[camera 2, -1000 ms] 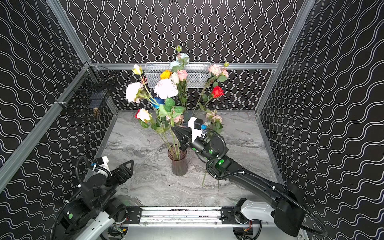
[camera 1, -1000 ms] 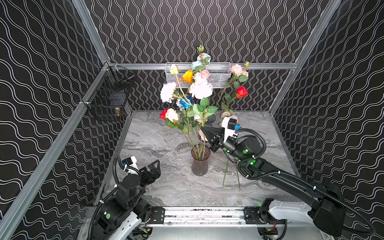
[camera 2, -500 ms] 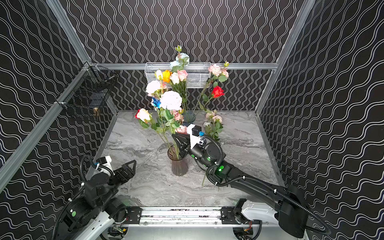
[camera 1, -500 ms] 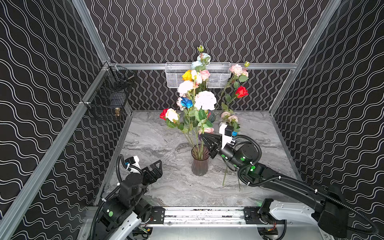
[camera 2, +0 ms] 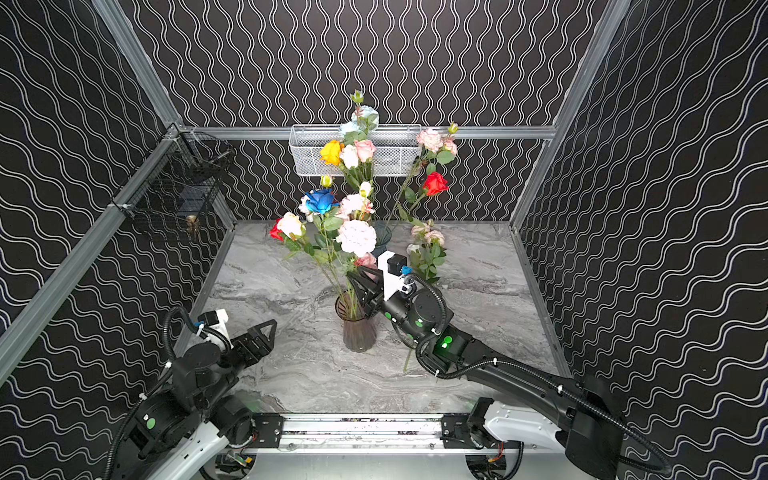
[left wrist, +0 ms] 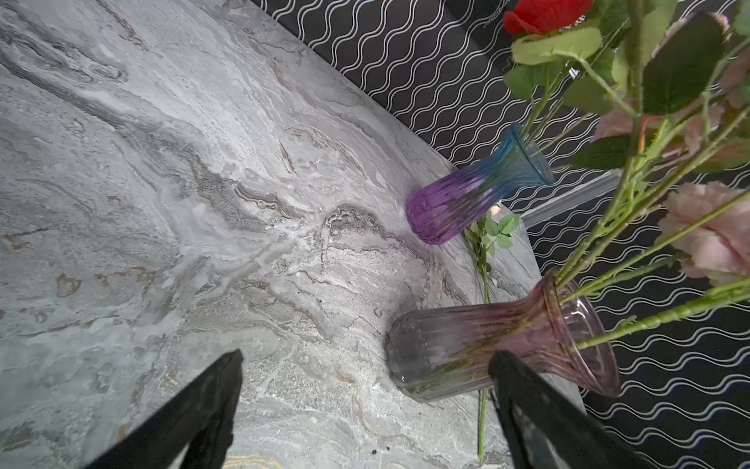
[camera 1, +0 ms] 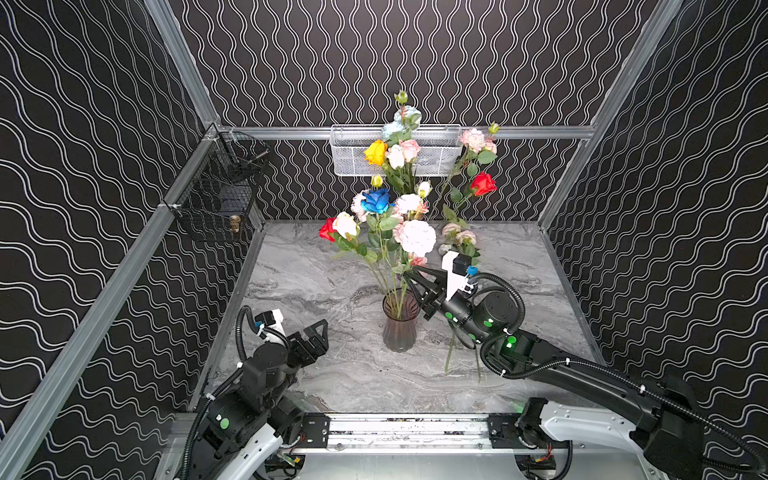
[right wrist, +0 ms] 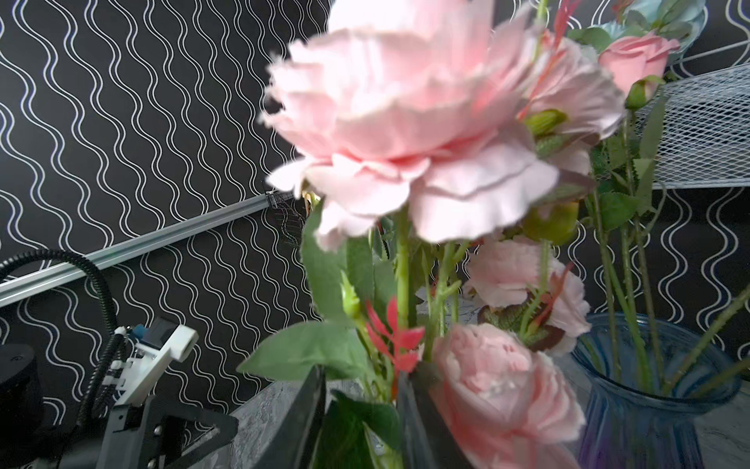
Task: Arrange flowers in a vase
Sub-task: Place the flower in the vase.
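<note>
Pink peony spray point(camera 1: 415, 243) has dropped lower, stem now in the smoky vase point(camera 1: 399, 328) at desk point(camera 1: 332, 374) centre with the other flowers point(camera 1: 376, 201). Right gripper point(camera 1: 409, 276) at the rim's 3 o'clock, jaws narrowly apart around the stem. Left gripper point(left wrist: 367, 357) wide, empty, at 8 o'clock of vase.

Ribbed glossy glass vase point(left wrist: 466, 349) — polished marble-look tabletop point(left wrist: 162, 203) — matt cloth-like petals point(right wrist: 406, 101), wire-mesh metal basket point(camera 1: 349, 158)

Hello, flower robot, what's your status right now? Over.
Left gripper open, away from the vase. Right gripper parted around flower stems above the vase's mouth. Flowers standing in vase; loose stems on table beside it.
</note>
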